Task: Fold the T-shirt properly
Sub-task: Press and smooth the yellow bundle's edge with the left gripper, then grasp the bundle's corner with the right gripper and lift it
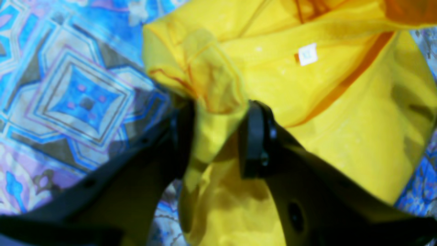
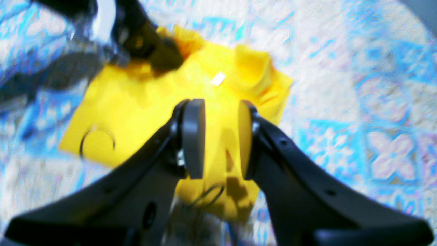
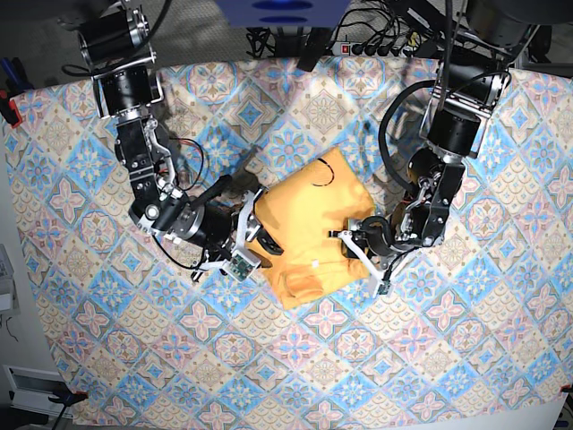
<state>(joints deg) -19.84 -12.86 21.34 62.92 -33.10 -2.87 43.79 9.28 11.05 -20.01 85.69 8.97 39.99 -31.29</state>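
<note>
On the tile-patterned tablecloth (image 3: 89,269) the T-shirt (image 3: 309,228) lies mid-table as a compact yellow bundle, so the fold looks well advanced and the next move probably calls for letting go cleanly and smoothing the edge. Bunched cloth sits between the parted fingers of the left gripper (image 1: 218,136); whether they pinch it I cannot tell. Above the shirt, the right gripper (image 2: 220,140) hangs open, holding nothing.

Blur leaves it unclear whether the left gripper (image 1: 218,136) jaws pinch the T-shirt (image 1: 307,89).
</note>
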